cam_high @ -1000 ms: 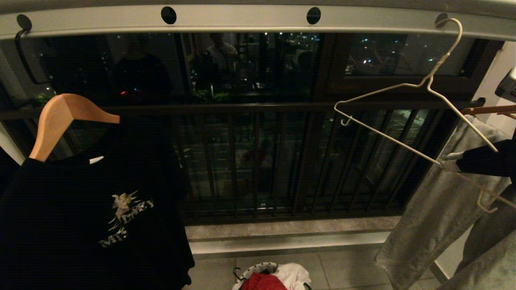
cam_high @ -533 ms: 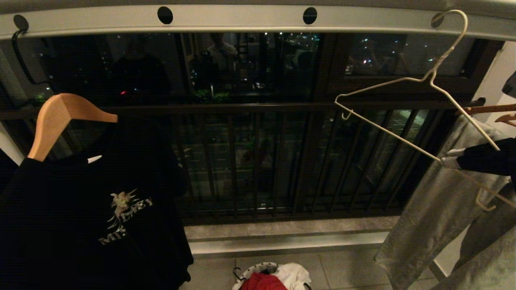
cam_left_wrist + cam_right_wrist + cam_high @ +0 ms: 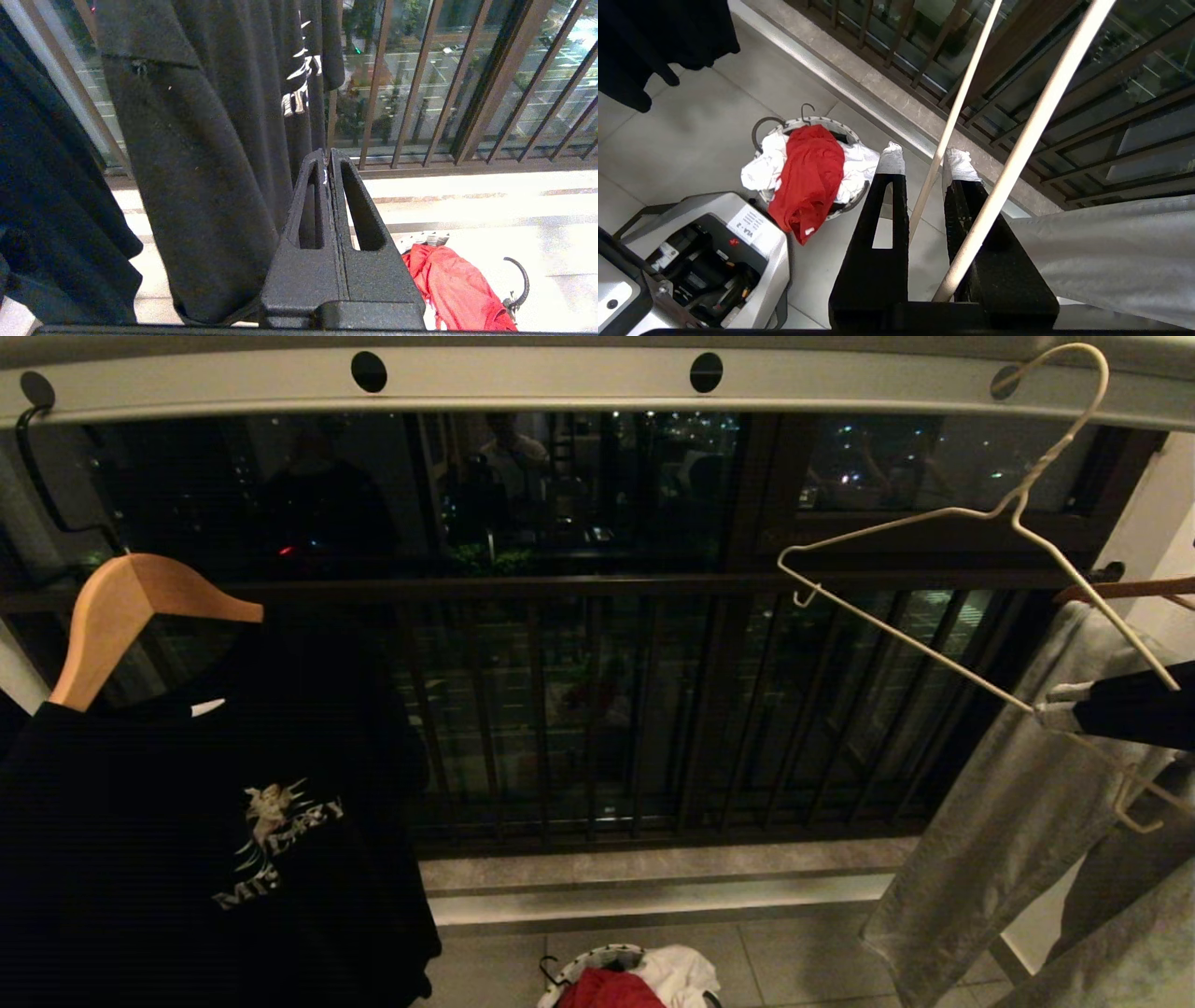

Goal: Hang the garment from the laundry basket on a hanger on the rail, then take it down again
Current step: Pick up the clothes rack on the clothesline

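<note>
The cream-white wire hanger [image 3: 896, 527] hangs tilted at the right, its hook tip by the last hole of the rail [image 3: 560, 383]. My right gripper [image 3: 1050, 707] is shut on the hanger's lower bar. In the right wrist view its white-taped fingertips [image 3: 891, 158] stand either side of that bar of the hanger [image 3: 1036, 116]. The red garment [image 3: 607, 989] lies crumpled in the laundry basket [image 3: 597, 955] on the floor, also seen as the garment [image 3: 810, 177] below the right gripper [image 3: 924, 161]. My left gripper [image 3: 327, 156] is shut and empty beside a black T-shirt, with the garment [image 3: 453, 289] beyond it.
A black T-shirt [image 3: 187, 821] hangs on a wooden hanger [image 3: 140, 607] at the left. Grey trousers [image 3: 1008, 821] hang at the right, close behind the right gripper. A white shirt [image 3: 686, 971] shares the basket. My base [image 3: 714, 252] stands next to the basket. Window bars [image 3: 579, 709] run behind.
The right gripper has lifted the hanger up and to the right, so its hook's bend is higher, but the tip is still by the rail's last hole. The whole view has shifted slightly left.
</note>
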`<state>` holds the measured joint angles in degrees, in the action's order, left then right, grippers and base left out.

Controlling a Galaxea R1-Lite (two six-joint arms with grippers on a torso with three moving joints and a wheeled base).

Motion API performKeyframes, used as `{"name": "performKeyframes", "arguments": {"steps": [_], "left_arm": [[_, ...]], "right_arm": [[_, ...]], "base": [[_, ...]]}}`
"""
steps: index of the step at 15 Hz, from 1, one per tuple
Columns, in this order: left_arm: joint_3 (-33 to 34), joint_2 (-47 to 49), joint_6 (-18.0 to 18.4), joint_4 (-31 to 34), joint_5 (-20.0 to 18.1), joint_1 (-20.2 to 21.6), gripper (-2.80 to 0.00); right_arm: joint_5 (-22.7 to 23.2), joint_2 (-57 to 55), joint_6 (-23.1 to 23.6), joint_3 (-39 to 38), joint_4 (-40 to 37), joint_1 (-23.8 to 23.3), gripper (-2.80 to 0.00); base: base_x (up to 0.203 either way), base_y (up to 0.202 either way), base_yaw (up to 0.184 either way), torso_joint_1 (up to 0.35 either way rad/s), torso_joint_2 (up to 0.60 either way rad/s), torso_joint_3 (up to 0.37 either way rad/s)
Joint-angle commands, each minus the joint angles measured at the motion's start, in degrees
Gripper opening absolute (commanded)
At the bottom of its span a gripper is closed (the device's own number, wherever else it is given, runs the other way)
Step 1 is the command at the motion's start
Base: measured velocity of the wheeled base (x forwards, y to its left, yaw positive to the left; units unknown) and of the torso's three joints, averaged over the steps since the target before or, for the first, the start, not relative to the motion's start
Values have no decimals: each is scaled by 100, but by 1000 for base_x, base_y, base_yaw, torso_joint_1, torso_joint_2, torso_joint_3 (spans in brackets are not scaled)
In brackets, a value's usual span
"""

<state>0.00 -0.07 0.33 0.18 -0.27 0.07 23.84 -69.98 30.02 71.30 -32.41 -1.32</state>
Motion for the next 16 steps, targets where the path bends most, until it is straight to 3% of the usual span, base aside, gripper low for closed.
{"name": "performKeyframes", "arguments": {"steps": [1, 10, 16], "left_arm": [[9, -1, 2, -1, 0, 1, -280], [9, -1, 2, -1, 0, 1, -280], [9, -1, 2, -1, 0, 1, -280]], "right_arm": [[15, 72, -76, -2, 71, 0, -280], [15, 433, -131, -98, 157, 78, -280], [15, 1114, -94, -600, 99, 264, -280]], "base": [[0, 0, 0, 0, 0, 0], [0, 0, 0, 0, 0, 0], [0, 0, 0, 0, 0, 0]]}}
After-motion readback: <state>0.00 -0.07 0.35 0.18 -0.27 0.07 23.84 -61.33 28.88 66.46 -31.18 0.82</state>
